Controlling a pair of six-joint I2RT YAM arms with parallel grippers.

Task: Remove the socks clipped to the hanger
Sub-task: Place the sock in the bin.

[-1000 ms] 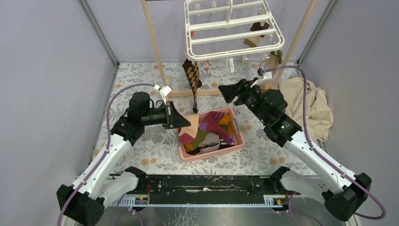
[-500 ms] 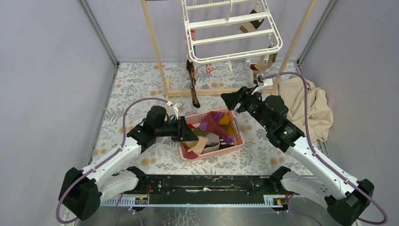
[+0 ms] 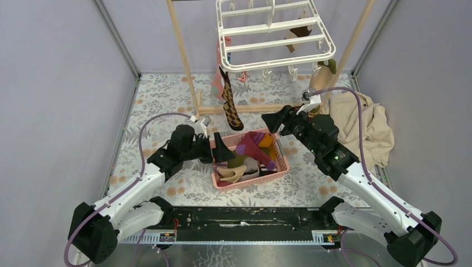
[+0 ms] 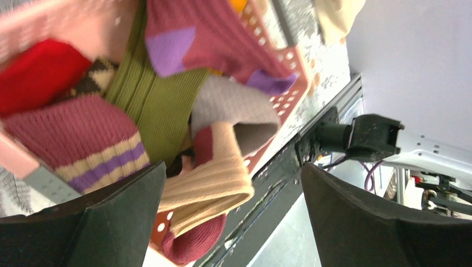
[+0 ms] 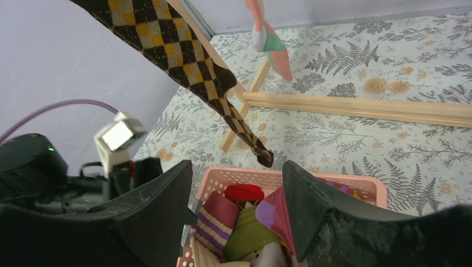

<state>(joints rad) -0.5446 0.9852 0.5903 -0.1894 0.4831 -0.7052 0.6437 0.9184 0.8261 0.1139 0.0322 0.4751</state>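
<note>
Brown argyle sock (image 3: 230,105) clipped at the near-left corner of the hanger (image 3: 276,41), hanging straight down, toe just above the pink basket (image 3: 281,158). To its right and slightly lower, right jaws (image 3: 269,121) parted and empty, seemingly the better placed. Left jaws (image 3: 222,154) spread wide and empty, low over the basket.

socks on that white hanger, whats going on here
Two robot arms are taking socks off the hanger and putting them into a pink basket. The left gripper is open and empty over the pile in the basket. The right gripper is open and empty near the argyle sock, which hangs clipped alongside a few others.
</note>
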